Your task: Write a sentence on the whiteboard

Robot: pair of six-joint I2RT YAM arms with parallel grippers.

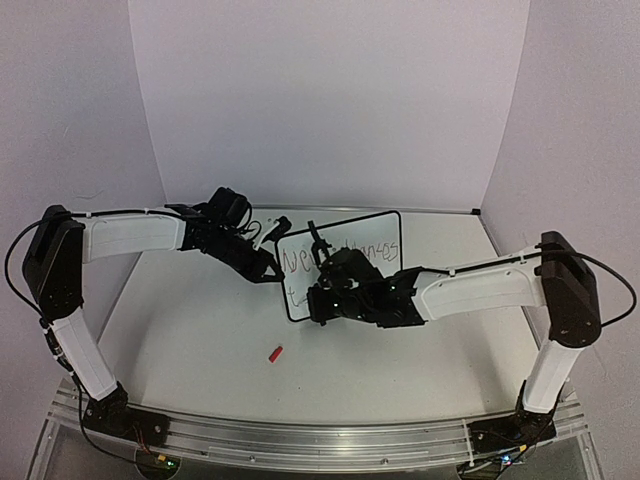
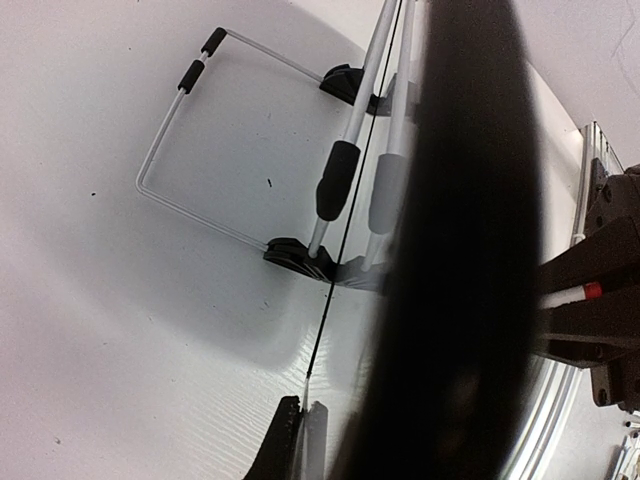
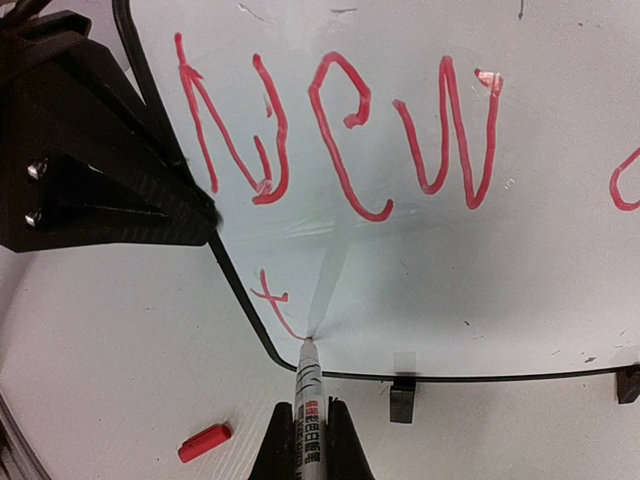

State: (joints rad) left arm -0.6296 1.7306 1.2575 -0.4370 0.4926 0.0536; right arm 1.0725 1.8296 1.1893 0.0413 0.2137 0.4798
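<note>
Here, my right gripper [image 3: 308,440] is closed tight on the marker [image 3: 309,392], whose tip touches the whiteboard [image 3: 450,290] just inside its lower-left corner. At 11 o'clock from the tip, close by, stands a lone red "t" [image 3: 271,297]. At 12 o'clock, higher up, runs the first line of the sentence [image 3: 350,130], beginning "NEW". At 10 o'clock my left gripper [image 3: 100,160] is clamped on the board's left edge, bracing it. At 8 o'clock the red cap [image 3: 205,441] lies on the table [image 3: 90,360], apart from the board. Judgement: the second line has barely begun. To write it well, I should press lightly, draw each stroke steadily toward 3 o'clock, stay above the bottom frame, and brace firmly so the board does not shift.
</note>
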